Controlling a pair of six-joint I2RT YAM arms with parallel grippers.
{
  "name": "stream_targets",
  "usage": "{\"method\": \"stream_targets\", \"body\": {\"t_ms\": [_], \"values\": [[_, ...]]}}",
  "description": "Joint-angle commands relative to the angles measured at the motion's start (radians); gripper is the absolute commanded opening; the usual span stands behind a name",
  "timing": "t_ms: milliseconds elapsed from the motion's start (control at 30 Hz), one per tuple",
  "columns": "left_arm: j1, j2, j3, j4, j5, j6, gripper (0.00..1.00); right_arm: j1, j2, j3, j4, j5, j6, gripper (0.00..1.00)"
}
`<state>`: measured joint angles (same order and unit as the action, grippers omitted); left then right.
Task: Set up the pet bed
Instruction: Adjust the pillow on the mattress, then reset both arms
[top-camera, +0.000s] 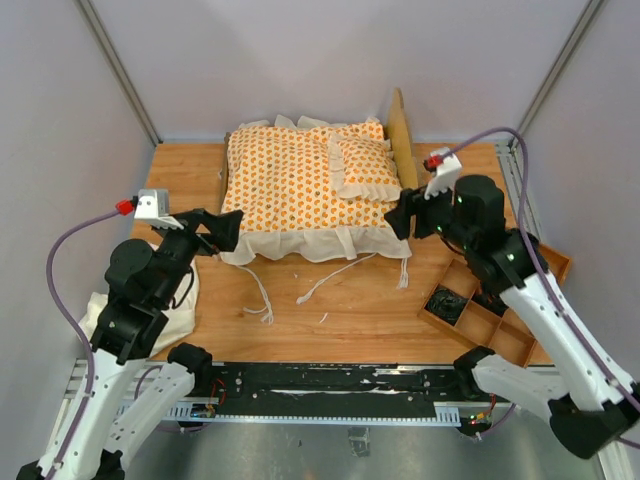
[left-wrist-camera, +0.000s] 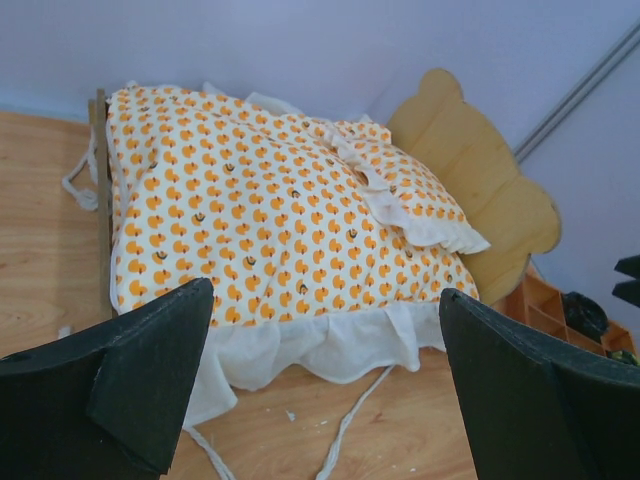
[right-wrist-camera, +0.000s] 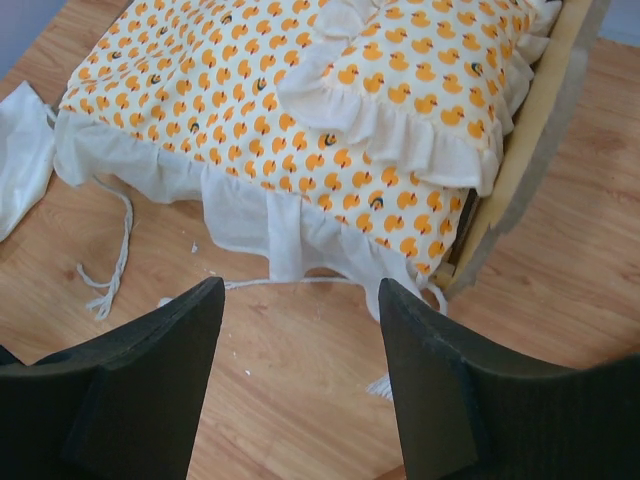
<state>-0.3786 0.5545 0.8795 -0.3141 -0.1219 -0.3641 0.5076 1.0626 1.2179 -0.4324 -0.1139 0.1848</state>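
L gripper (top-camera: 228, 232): jaws wide apart, nothing between them; sits at near-left corner of the cushion (top-camera: 290, 190), just off the ruffle. Contact w/ fabric can't be confirmed. L wrist view, same gripper (left-wrist-camera: 325, 290): both fingers (left-wrist-camera: 150, 380) frame the cushion (left-wrist-camera: 250, 230) from the near side, none of it pinched.

R gripper (top-camera: 398, 218): jaws also apart and empty, at near-right corner of the cushion, close to the foot of the headboard (top-camera: 403, 135). R wrist view (right-wrist-camera: 300, 285): bare table betw. the fingers, ruffle edge just beyond the tips.

Pet bed: far-centre of table (top-camera: 350, 320), headboard at the right end, standing upright. Scalloped outline clear in L wrist view (left-wrist-camera: 480, 170). Frame mostly hidden under the cushion. One wooden rail (left-wrist-camera: 100, 180) shows along the end opp. the headboard, and a frame edge (right-wrist-camera: 530, 130) shows in R wrist view.

Cushion (right-wrist-camera: 250, 70): lies flat on the frame, orange print up, cream ruffle overhanging the near side onto the table.

Tie strings (top-camera: 262, 295): loose on the table in front of the bed, also seen from R wrist (right-wrist-camera: 110, 270).

Small pillow (top-camera: 362, 160): on top of the cushion at the headboard end, slightly skewed (left-wrist-camera: 400, 185) (right-wrist-camera: 400, 100).

Cream cloth (top-camera: 185, 295): on the table at near left, partly under the L arm; one corner in R wrist view (right-wrist-camera: 20, 150).

Wooden compartment tray (top-camera: 480, 320): near right, beside the R arm, dark items in one cell.
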Motion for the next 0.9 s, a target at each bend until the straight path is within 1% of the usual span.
{"method": "stream_targets", "body": {"t_ms": [0, 200, 300, 400, 667, 867], "values": [[-0.006, -0.034, 0.008, -0.025, 0.05, -0.002, 0.99, 0.015, -0.192, -0.17, 0.049, 0.011, 0.062, 0.65], [-0.006, -0.105, -0.076, 0.022, 0.112, -0.019, 0.99, 0.016, -0.395, -0.338, 0.038, 0.105, 0.146, 0.66], [-0.006, -0.152, -0.139, 0.035, 0.109, -0.033, 0.99, 0.016, -0.477, -0.382, 0.037, 0.172, 0.17, 0.66], [-0.005, -0.181, -0.17, 0.021, 0.094, -0.044, 0.99, 0.015, -0.526, -0.394, 0.037, 0.195, 0.182, 0.66], [-0.006, -0.189, -0.176, 0.0, 0.086, -0.061, 0.99, 0.016, -0.507, -0.395, 0.037, 0.165, 0.216, 0.66], [-0.005, -0.169, -0.163, -0.018, 0.073, -0.041, 0.99, 0.015, -0.487, -0.413, 0.052, 0.156, 0.234, 0.66]]}}
